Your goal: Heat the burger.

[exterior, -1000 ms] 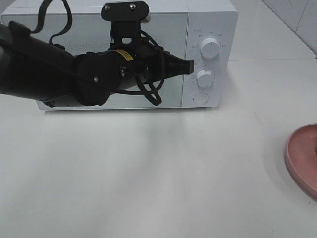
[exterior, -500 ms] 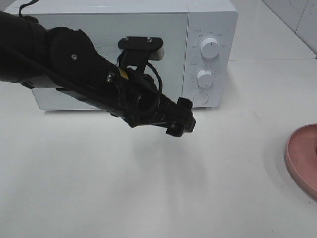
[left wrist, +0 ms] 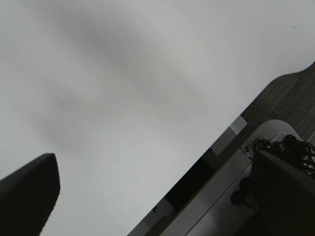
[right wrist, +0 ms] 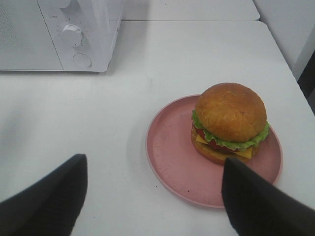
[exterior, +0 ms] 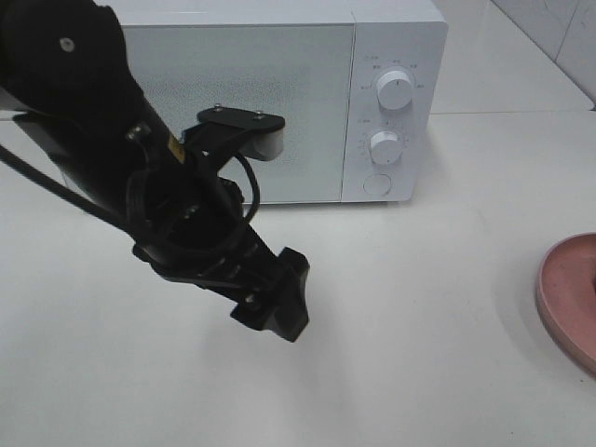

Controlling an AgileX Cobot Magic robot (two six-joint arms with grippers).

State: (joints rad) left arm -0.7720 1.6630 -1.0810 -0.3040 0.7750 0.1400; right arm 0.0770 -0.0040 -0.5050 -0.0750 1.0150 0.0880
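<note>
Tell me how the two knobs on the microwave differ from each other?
The upper knob looks larger than the lower knob. The upper one sits higher on the microwave control panel, while the lower one sits just above a round button. The upper knob's pointer stands about straight up; the lower knob's setting is too small to read. Both are round, white, and ringed by faint markings.

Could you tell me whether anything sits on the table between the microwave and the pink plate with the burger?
Nothing does: in the right wrist view, only bare white table runs between the microwave and the plate holding the burger.
</note>
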